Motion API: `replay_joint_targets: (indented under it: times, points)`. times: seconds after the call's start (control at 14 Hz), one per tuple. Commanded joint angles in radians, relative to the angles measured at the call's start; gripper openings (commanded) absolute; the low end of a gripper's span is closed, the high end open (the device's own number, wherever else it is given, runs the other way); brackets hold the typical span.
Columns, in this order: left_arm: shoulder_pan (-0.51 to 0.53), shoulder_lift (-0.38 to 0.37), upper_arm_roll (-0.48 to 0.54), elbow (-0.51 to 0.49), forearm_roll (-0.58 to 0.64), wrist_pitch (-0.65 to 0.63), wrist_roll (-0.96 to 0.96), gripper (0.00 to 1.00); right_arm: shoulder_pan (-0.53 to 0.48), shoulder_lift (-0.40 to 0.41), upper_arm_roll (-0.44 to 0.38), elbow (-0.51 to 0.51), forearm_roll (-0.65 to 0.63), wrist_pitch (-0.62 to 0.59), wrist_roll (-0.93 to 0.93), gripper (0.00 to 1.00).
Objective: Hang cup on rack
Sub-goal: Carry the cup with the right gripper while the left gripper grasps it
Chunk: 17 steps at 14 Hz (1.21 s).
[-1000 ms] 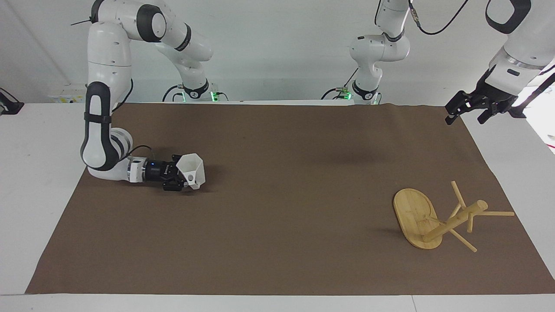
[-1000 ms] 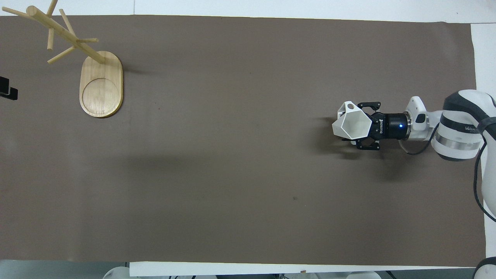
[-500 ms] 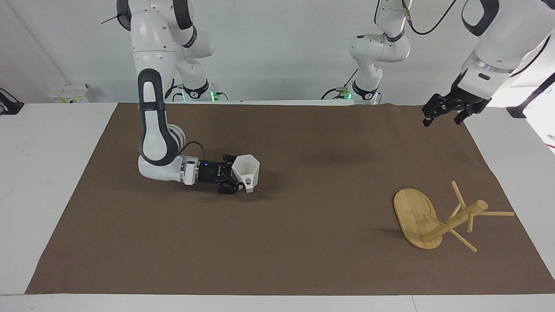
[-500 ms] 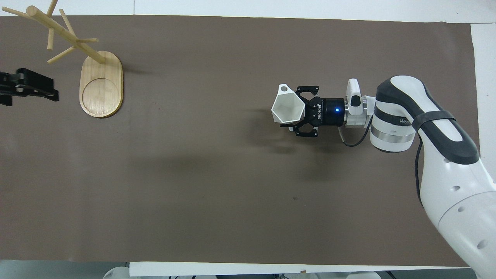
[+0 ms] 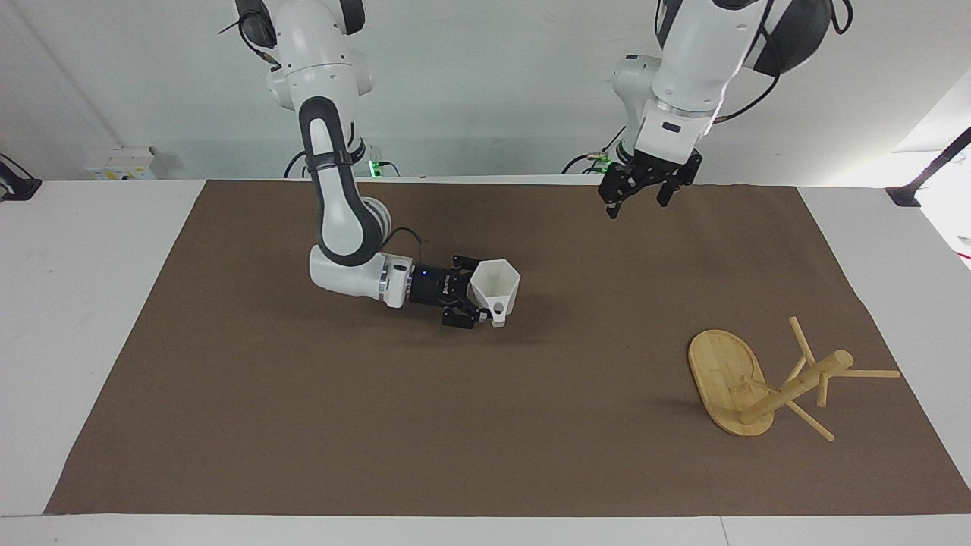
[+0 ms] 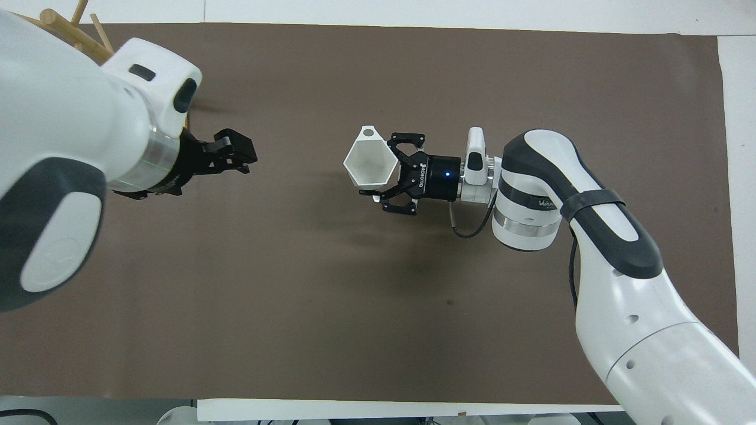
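Note:
My right gripper (image 5: 474, 294) is closed around the body of the white faceted cup (image 5: 498, 288) and holds it low over the middle of the brown mat, mouth up. The cup's handle with its hole points away from the robots (image 6: 368, 133). In the overhead view the right gripper (image 6: 384, 171) lies level. The bamboo rack (image 5: 796, 387) stands on the mat toward the left arm's end, farther from the robots than the cup. My left gripper (image 5: 636, 203) is open and empty, high over the mat toward the left arm's end. In the overhead view the left gripper (image 6: 243, 158) and its arm cover most of the rack (image 6: 94, 32).
The brown mat (image 5: 303, 425) covers most of the white table (image 5: 76, 303). A black stand foot (image 5: 906, 197) sits off the mat at the left arm's end.
My right gripper has carried the cup from the right arm's end to the middle of the mat. My left gripper has swung in from off the mat to over the part toward the left arm's end.

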Motion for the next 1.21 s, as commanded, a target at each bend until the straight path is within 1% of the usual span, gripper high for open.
replay_joint_targets:
  times: [0.0,0.14,0.21,0.29,0.36,0.43,0.57,0.71,0.86,0.93,1.0,1.07,1.14]
  points:
    - [-0.060,0.026,0.017,-0.022,0.001,0.059,-0.165,1.00,0.032,-0.012,-0.003,0.006,0.024,0.010,0.024,0.22]
    - [-0.074,0.054,0.017,-0.022,0.000,0.067,-0.230,1.00,0.062,-0.033,-0.003,0.006,0.021,0.074,0.030,0.22]
    - [-0.095,0.072,0.017,-0.022,0.000,0.075,-0.292,1.00,0.082,-0.042,-0.001,0.006,0.022,0.111,0.027,0.23]
    - [-0.106,0.092,0.017,-0.022,-0.005,0.092,-0.361,1.00,0.108,-0.056,-0.001,0.012,0.022,0.173,0.027,0.23]
    - [-0.121,0.103,0.017,-0.023,-0.008,0.104,-0.405,1.00,0.128,-0.082,-0.001,0.013,0.022,0.238,0.033,0.25]
    - [-0.128,0.107,0.017,-0.023,-0.008,0.106,-0.428,1.00,0.145,-0.091,-0.001,0.012,0.024,0.284,0.033,0.25]
    - [-0.129,0.120,0.017,-0.034,-0.006,0.121,-0.431,1.00,0.149,-0.096,0.002,0.013,0.032,0.295,0.033,0.25]
    - [-0.141,0.112,0.017,-0.066,-0.006,0.132,-0.431,0.99,0.149,-0.096,0.002,0.013,0.036,0.294,0.031,0.25]
    - [-0.144,0.106,0.017,-0.087,-0.006,0.147,-0.420,0.89,0.149,-0.096,0.002,0.015,0.038,0.294,0.031,0.25]
    - [-0.144,0.106,0.017,-0.089,-0.006,0.153,-0.419,0.72,0.149,-0.096,0.002,0.015,0.038,0.294,0.031,0.26]
    - [-0.143,0.106,0.017,-0.089,-0.006,0.164,-0.419,0.35,0.149,-0.096,0.002,0.017,0.039,0.294,0.031,0.26]
    - [-0.140,0.106,0.017,-0.094,-0.006,0.182,-0.417,0.15,0.149,-0.096,0.002,0.023,0.042,0.294,0.031,0.26]
    - [-0.137,0.104,0.017,-0.126,-0.006,0.223,-0.401,0.01,0.149,-0.095,0.002,0.027,0.042,0.295,0.031,0.26]
